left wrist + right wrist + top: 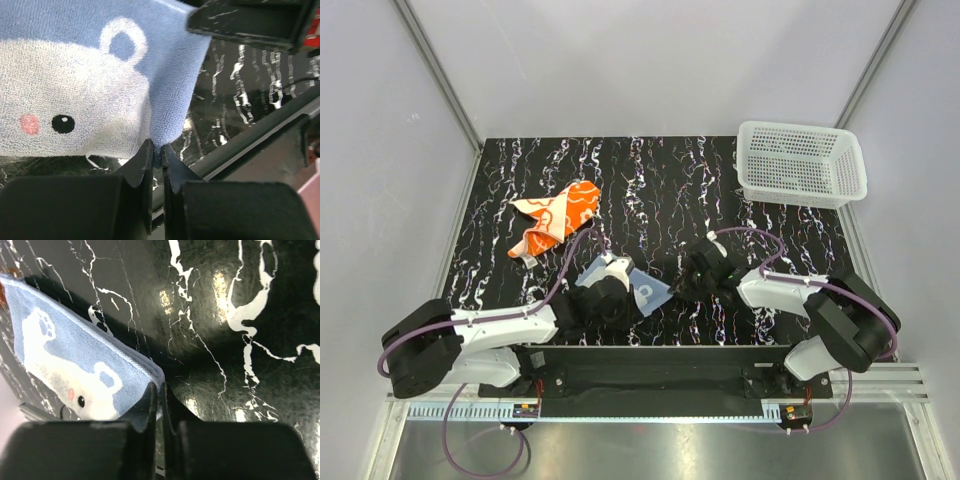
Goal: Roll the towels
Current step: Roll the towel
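Note:
The light blue towel, with a white animal face on it, lies near the front of the table between my two arms. My left gripper is shut on one corner of it; in the left wrist view the blue towel spreads out above the pinched corner at my left gripper. My right gripper is shut on the neighbouring corner, and in the right wrist view the blue towel runs off to the left from my right gripper. The orange patterned towel lies crumpled at the back left, apart from both grippers.
A white mesh basket stands at the back right corner of the black marbled table. The table's front rail runs close in front of the held corner. Grey walls close in the left, back and right sides.

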Robot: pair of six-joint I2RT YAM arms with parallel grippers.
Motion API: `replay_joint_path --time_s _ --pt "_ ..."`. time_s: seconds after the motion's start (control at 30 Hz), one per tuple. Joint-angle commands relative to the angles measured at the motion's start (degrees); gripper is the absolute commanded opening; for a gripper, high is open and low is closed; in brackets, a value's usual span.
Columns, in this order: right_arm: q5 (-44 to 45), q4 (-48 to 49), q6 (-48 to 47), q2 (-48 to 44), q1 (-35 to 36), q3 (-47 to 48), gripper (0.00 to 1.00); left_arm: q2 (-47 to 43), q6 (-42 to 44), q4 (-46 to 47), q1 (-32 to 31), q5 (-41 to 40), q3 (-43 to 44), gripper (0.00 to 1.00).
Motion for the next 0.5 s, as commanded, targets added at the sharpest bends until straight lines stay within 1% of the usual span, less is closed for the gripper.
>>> replay_joint_path --time_s 0.0,0.07,0.13,0.2,0.23,0.3,0.33,0.43,0.47 --pt "6.08 -5.66 -1.18 0.28 0.43 3.79 0.02 -2.96 -1.47 2.44 0.39 1.07 -1.33 0.0" --pt "7.75 -9.78 -2.4 0.63 0.43 6.16 0.01 -3.84 -2.08 2.53 0.57 1.43 -1.86 0.0" --pt "9.42 -14.0 -2.94 0.72 0.25 8.53 0.09 -4.97 -2.87 2.79 0.92 1.69 -2.74 0.0" --pt "11.35 -16.13 -4.43 0.37 -0.36 9.77 0.21 -5.68 -3.4 2.79 1.01 1.95 -3.01 0.0" --pt "11.97 -18.49 -4.78 0.11 -0.71 10.99 0.37 -6.38 -3.66 2.79 1.1 2.04 -3.44 0.0" --pt "13.99 -20.87 -5.92 -1.38 -1.85 12.06 0.55 -7.0 -4.28 2.79 1.19 2.31 -3.8 0.0" --pt "14.61 -22.1 -6.27 -2.17 -3.16 13.02 0.71 -7.7 -4.54 2.88 1.36 2.48 -4.15 0.0" --pt "16.63 -26.67 -8.2 -6.12 -5.27 14.52 0.8 -9.11 -6.64 3.84 1.89 3.1 -5.64 0.0" --pt "17.59 -27.21 -8.56 -7.26 -5.55 14.78 0.81 -9.46 -7.09 4.11 2.06 3.27 -5.99 0.0"
